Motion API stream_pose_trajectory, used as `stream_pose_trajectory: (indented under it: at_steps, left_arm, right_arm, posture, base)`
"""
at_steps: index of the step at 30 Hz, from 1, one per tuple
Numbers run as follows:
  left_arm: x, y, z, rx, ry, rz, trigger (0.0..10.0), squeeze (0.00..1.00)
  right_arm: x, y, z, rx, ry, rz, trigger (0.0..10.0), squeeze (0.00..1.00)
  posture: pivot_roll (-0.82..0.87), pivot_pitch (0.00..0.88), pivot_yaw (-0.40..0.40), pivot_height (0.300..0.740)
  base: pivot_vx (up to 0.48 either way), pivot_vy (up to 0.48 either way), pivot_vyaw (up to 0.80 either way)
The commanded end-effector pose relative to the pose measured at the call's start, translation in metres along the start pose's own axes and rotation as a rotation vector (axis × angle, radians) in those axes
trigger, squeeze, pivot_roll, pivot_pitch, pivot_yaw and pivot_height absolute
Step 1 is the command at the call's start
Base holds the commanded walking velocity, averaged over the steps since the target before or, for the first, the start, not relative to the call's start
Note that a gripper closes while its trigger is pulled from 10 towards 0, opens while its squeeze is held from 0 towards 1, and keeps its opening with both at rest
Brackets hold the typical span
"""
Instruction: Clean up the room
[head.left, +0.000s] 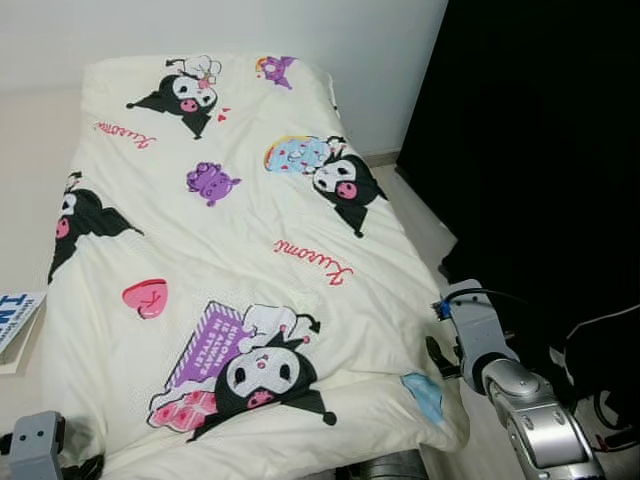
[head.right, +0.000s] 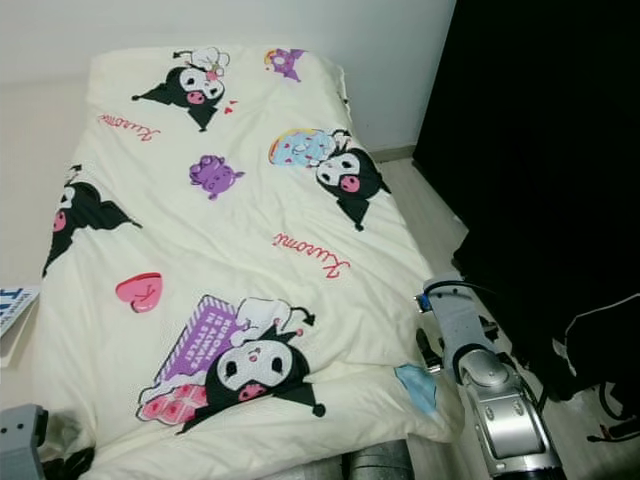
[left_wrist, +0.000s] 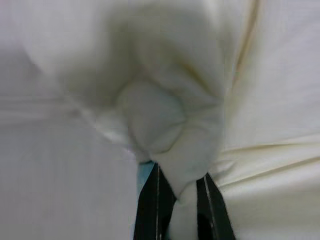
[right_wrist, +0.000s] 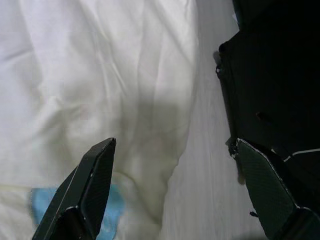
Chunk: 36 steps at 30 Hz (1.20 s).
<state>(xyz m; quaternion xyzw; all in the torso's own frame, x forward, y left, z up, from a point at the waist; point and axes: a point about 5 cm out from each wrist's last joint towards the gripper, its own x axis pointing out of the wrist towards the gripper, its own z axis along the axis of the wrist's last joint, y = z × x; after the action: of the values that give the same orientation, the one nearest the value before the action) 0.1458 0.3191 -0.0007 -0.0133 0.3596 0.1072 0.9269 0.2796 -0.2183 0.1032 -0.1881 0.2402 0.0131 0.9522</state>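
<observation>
Left eye view: cream cartoon-print quilt (head.left: 240, 250) spread flat over the bed, pink heart, purple and black character prints across it, near edge rumpled. Left gripper (left_wrist: 179, 210) at the quilt's near left corner, jaws closed on a bunched fold of the cream fabric. Right gripper (right_wrist: 185, 195) at the near right corner beside a blue patch (head.right: 418, 385), jaws wide open, holding nothing. Black curtain (head.left: 540, 150) hangs to the right.

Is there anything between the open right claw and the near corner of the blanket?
Nothing visible. The right claw is open over the blanket's edge. The left claw is shut on the blanket's other corner.
</observation>
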Motion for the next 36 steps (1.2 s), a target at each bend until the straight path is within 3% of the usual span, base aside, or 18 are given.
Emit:
stream_pose_trajectory:
  at_steps: [1, 5, 11, 13, 15, 16, 17, 18, 19, 20, 22, 26, 29, 30, 31, 34, 35, 36]
  left_arm:
    - [-0.015, 0.028, -0.025, 0.087, 0.139, 0.129, 0.0, 0.0]
    - [-0.028, 0.045, -0.046, 0.128, 0.264, 0.141, 0.0, 0.0]
    - [-0.041, 0.049, -0.076, 0.13, 0.392, 0.11, 0.0, 0.0]
    - [-0.046, 0.025, -0.098, 0.126, 0.48, -0.089, 0.0, 0.0]
    - [-0.049, 0.005, -0.11, 0.139, 0.527, -0.232, 5.0, 0.0]
    - [-0.05, 0.001, -0.112, 0.146, 0.532, -0.25, 10.0, 0.0]
    - [-0.049, -0.002, -0.116, 0.145, 0.547, -0.257, 10.0, 0.0]
    - [-0.049, -0.006, -0.12, 0.155, 0.562, -0.274, 10.0, 0.47]
    - [-0.049, -0.006, -0.12, 0.155, 0.562, -0.274, 10.0, 0.47]
    - [-0.048, -0.009, -0.123, 0.166, 0.575, -0.286, 10.0, 1.0]
    - [-0.048, -0.011, -0.125, 0.192, 0.587, -0.282, 10.0, 1.0]
    - [-0.042, 0.009, -0.121, 0.429, 0.598, -0.183, 10.0, 1.0]
    - [-0.04, 0.015, -0.117, 0.485, 0.588, -0.155, 10.0, 1.0]
    - [-0.04, 0.02, -0.112, 0.537, 0.583, -0.139, 10.0, 0.94]
    - [-0.038, 0.027, -0.104, 0.594, 0.568, -0.118, 10.0, 0.7]
    - [-0.037, 0.032, -0.097, 0.634, 0.563, -0.115, 10.0, 0.76]
    - [-0.037, 0.035, -0.088, 0.682, 0.561, -0.136, 10.0, 0.84]
    - [-0.042, 0.038, -0.077, 0.76, 0.604, -0.231, 10.0, 1.0]
  right_arm:
    - [-0.001, -0.001, -0.007, -0.001, 0.032, -0.003, 10.0, 0.0]
    - [0.0, 0.0, -0.007, 0.001, 0.032, 0.0, 10.0, 0.0]
    - [0.0, 0.002, -0.008, 0.002, 0.035, 0.004, 10.0, 0.0]
    - [0.001, 0.005, -0.008, 0.003, 0.037, 0.011, 10.0, 0.0]
    - [0.002, 0.006, -0.008, 0.002, 0.037, 0.015, 10.0, 0.0]
    - [0.002, 0.006, -0.008, 0.002, 0.037, 0.016, 10.0, 0.0]
    - [0.002, 0.006, -0.008, 0.001, 0.036, 0.016, 10.0, 0.0]
    - [0.001, 0.006, -0.008, 0.001, 0.036, 0.016, 10.0, 0.0]
    - [0.001, 0.006, -0.008, 0.001, 0.036, 0.016, 10.0, 0.0]
    - [0.001, 0.006, -0.008, 0.001, 0.036, 0.015, 10.0, 0.0]
    - [0.001, 0.004, -0.008, 0.0, 0.037, 0.013, 10.0, 0.0]
    - [0.0, 0.001, -0.009, -0.002, 0.04, 0.006, 10.0, 0.0]
    - [0.0, 0.001, -0.009, -0.001, 0.04, 0.005, 10.0, 0.0]
    - [0.0, 0.001, -0.009, -0.001, 0.04, 0.006, 10.0, 0.0]
    - [0.001, 0.002, -0.009, -0.001, 0.039, 0.009, 10.0, 0.0]
    - [0.001, 0.004, -0.009, -0.001, 0.039, 0.012, 10.0, 0.0]
    - [0.002, 0.005, -0.008, -0.001, 0.038, 0.016, 10.0, 0.0]
    - [0.003, 0.005, -0.008, -0.002, 0.037, 0.021, 10.0, 0.0]
  posture:
    - [-0.1, 0.253, -0.033, 0.58]
    - [-0.09, 0.256, -0.029, 0.58]
    - [-0.09, 0.258, -0.028, 0.58]
    - [-0.07, 0.259, -0.029, 0.58]
    - [-0.08, 0.258, -0.029, 0.58]
    - [-0.08, 0.258, -0.029, 0.58]
    - [-0.08, 0.258, -0.029, 0.58]
    - [-0.08, 0.257, -0.03, 0.58]
    - [-0.08, 0.257, -0.03, 0.58]
    - [-0.09, 0.255, -0.03, 0.58]
    - [-0.09, 0.255, -0.032, 0.58]
    - [-0.1, 0.254, -0.033, 0.58]
    - [-0.09, 0.254, -0.033, 0.58]
    - [-0.09, 0.253, -0.033, 0.58]
    - [-0.09, 0.253, -0.033, 0.58]
    - [-0.09, 0.251, -0.036, 0.58]
    - [-0.09, 0.251, -0.037, 0.58]
    - [-0.08, 0.247, -0.043, 0.58]
  base:
    - [0.0, 0.0, 0.0]
    - [0.0, 0.0, 0.0]
    - [0.0, 0.0, 0.0]
    - [0.0, 0.0, 0.0]
    - [0.0, 0.0, 0.0]
    - [0.0, 0.0, 0.0]
    - [0.0, 0.0, 0.0]
    - [0.0, 0.0, 0.0]
    - [0.0, 0.0, 0.0]
    - [0.0, 0.0, 0.0]
    - [0.0, 0.0, 0.0]
    - [0.0, 0.0, 0.0]
    - [0.0, 0.0, 0.0]
    - [0.0, 0.0, 0.0]
    - [0.0, 0.0, 0.0]
    - [0.0, 0.0, 0.0]
    - [0.0, 0.0, 0.0]
    - [0.0, 0.0, 0.0]
